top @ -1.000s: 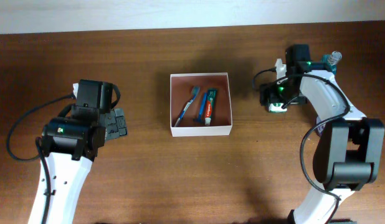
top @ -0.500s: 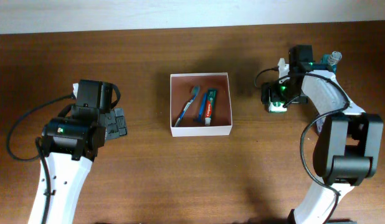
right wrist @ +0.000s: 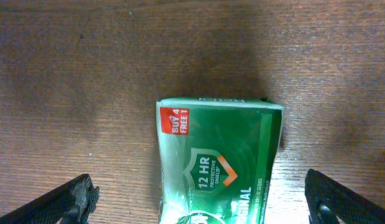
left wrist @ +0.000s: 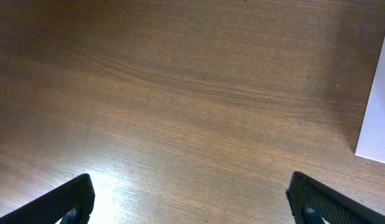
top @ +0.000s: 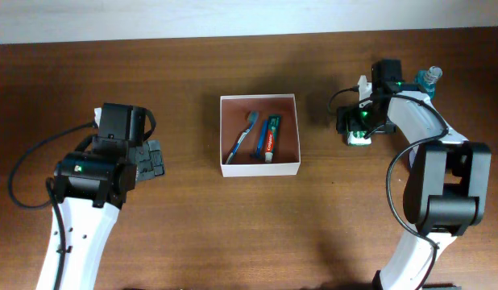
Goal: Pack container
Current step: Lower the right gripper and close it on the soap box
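Near the middle of the table [top: 192, 225], the box [top: 261, 168] sat flat with its open top up. Bare wood lay on all four sides of it. Inside, a toothbrush [top: 242, 137] and a toothpaste tube [top: 269, 137] lay side by side, and some brown floor was free by the right wall. I could read "Colgate" on the tube.

My left gripper [left wrist: 189, 202] was spread wide over bare wood and held nothing. It was well to the left of the box, and a white corner of the box showed at the right edge of its camera.

My right gripper [right wrist: 205, 199] was spread wide too, on the right side of the box. A green packet [right wrist: 220, 162] lay flat on the wood between its fingers, and neither finger touched it. On the packet I read "BUY 4 FREE 1" in a red patch and "12 HR" in a shield.

A small bottle [top: 429, 77] stood close to the far edge of the table, behind that arm.
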Robot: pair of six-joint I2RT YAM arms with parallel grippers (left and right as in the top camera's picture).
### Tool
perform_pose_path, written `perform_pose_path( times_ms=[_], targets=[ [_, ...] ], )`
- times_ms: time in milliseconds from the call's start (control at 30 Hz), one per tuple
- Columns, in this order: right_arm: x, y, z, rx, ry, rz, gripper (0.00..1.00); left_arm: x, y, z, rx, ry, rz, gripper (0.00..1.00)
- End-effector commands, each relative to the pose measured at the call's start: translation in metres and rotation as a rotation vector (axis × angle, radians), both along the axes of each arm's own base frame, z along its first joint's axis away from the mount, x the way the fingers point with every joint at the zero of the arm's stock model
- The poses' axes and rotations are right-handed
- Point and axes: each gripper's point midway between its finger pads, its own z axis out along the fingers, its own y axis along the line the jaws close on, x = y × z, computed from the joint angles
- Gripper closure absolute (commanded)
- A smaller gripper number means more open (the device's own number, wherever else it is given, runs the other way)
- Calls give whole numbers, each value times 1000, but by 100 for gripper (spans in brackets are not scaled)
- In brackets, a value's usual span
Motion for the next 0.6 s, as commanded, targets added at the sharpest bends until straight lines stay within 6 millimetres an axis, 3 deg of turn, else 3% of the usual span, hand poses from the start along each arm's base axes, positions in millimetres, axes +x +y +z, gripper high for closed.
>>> perform_pose_path(
  times_ms=[0, 367, 567],
  targets=[
    [3, -1, -10, 1, 14, 2, 0, 0, 3, -1, 6, 2, 18, 1],
    [1, -2, -20, -7, 39, -1, 9, 0, 3, -1, 6, 2, 18, 1],
    [-1, -5, -23, -19, 50, -8, 42, 0, 3, -1, 6, 2, 18, 1]
  ],
)
